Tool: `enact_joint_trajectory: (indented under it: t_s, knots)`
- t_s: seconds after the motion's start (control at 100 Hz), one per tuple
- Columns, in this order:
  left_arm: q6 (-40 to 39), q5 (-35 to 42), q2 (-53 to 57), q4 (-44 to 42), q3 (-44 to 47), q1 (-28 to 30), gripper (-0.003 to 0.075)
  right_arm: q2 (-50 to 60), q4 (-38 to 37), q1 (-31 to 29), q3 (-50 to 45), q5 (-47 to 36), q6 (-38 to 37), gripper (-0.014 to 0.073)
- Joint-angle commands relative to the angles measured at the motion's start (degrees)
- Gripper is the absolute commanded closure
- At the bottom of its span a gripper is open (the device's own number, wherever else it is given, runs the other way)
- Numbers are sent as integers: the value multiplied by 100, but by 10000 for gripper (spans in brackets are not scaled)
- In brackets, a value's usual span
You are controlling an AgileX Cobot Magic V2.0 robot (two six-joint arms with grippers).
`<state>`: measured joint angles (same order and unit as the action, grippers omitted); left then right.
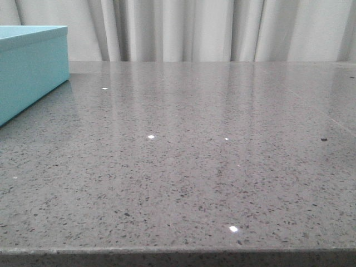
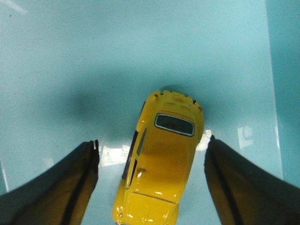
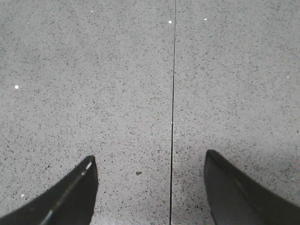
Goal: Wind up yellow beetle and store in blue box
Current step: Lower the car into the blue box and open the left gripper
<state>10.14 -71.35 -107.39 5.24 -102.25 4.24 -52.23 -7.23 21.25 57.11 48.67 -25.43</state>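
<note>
My left tool (image 2: 151,183) spread, straddling glossy yellow toy beetle (image 2: 159,164) on turquoise box (image 2: 70,56) floor, closing; right tool (image 3: 150,187) spread, idle.

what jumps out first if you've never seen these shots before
The glossy yellow beetle grabs the eye in the left wrist view, lying on a turquoise surface between the spread fingers of the open left gripper, which do not touch it. In the front view, the blue box stands at the far left of the speckled grey table. The right gripper hangs open over bare tabletop.
</note>
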Motion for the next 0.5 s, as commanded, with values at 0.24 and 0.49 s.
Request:
enact_joint_trajectory:
  t_s: [0.24, 0.49]
  knots:
    - [313, -31, 1366, 513, -194, 8, 533, 658, -492, 17, -175, -900, 107, 109]
    - [446, 223, 2383, 850, -146, 8, 739, 1399, -765, 17, -657, -1219, 107, 354]
